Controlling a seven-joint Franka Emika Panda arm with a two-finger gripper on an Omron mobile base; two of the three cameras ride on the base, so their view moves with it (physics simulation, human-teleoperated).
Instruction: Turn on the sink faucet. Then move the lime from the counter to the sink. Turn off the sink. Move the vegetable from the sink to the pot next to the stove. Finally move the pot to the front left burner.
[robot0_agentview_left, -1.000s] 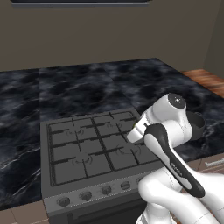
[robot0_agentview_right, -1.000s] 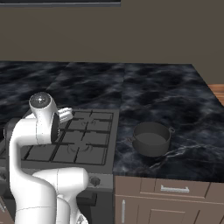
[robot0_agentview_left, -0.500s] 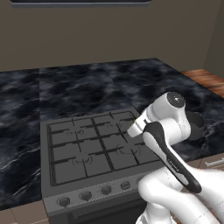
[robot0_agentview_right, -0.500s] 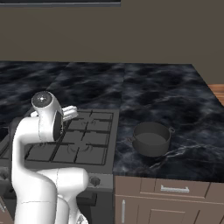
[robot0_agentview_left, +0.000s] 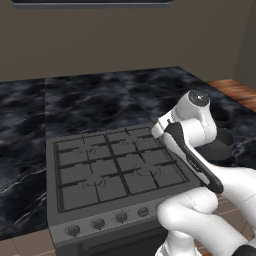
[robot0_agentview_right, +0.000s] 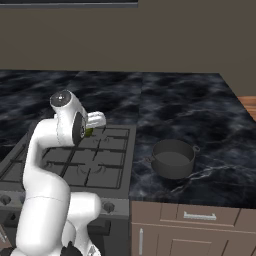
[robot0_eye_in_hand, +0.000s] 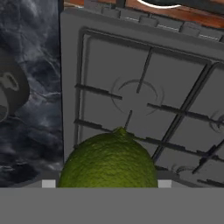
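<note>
Lime (robot0_eye_in_hand: 109, 159), round, dimpled yellow-green

Plain brown wall (robot0_agentview_right: 190, 45) behind. Dark panel edge (robot0_agentview_left: 92, 2) high on wall. Brown cabinet drawers (robot0_agentview_right: 200, 220), silver handle, below wall. Wood floor (robot0_agentview_left: 235, 90) at wall's right end.

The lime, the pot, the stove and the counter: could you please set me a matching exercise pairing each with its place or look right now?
Things:
1. lime
2. pot
3. stove
4. counter

Descriptions:
A. black, pale-veined slab
B. grey, with black grates
C. held in the end effector above the grates
D. standing empty on the counter beside the stove

Pairs: 1-C, 2-D, 3-B, 4-A
</note>
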